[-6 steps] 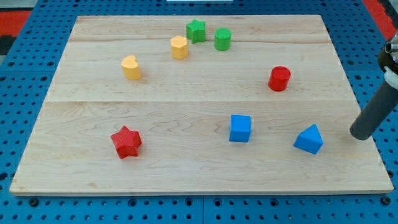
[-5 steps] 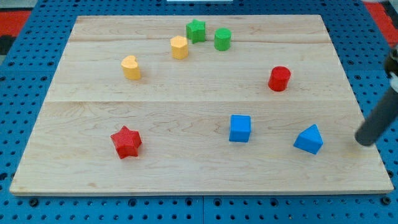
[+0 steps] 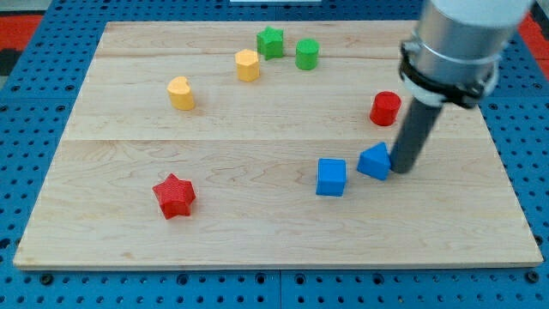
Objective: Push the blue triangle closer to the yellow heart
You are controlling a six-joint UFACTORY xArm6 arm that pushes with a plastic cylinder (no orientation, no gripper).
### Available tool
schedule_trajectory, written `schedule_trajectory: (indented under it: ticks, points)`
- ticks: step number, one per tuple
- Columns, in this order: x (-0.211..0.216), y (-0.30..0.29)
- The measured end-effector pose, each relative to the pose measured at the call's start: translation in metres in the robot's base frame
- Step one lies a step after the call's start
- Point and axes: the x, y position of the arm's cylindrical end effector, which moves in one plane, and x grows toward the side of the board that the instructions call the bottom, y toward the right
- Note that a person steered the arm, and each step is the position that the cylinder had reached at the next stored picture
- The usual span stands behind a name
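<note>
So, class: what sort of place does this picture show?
Probably a robotics lab bench: a wooden board on a blue pegboard, coloured blocks such as the blue triangle, and my tip beside it.

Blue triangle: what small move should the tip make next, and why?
Probably keep pushing toward the view's upper left. My tip sits against the blue triangle's right side, and the yellow heart lies far off that way. The blue cube sits just left of the triangle, so angling upward should clear it.
</note>
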Motion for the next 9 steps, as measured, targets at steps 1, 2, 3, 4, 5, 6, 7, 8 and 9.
schedule_trajectory:
  ticks: [1,2,3,4,5,6,7,8,9]
  points:
    - [-0.001,-0.001]
    - [-0.001,-0.001]
    - [-0.001,-0.001]
    - [0.012,0.026]
    - [0.012,0.004]
    - [0.012,-0.049]
    - [-0.009,-0.097]
    - [-0.03,-0.142]
    - [-0.034,-0.183]
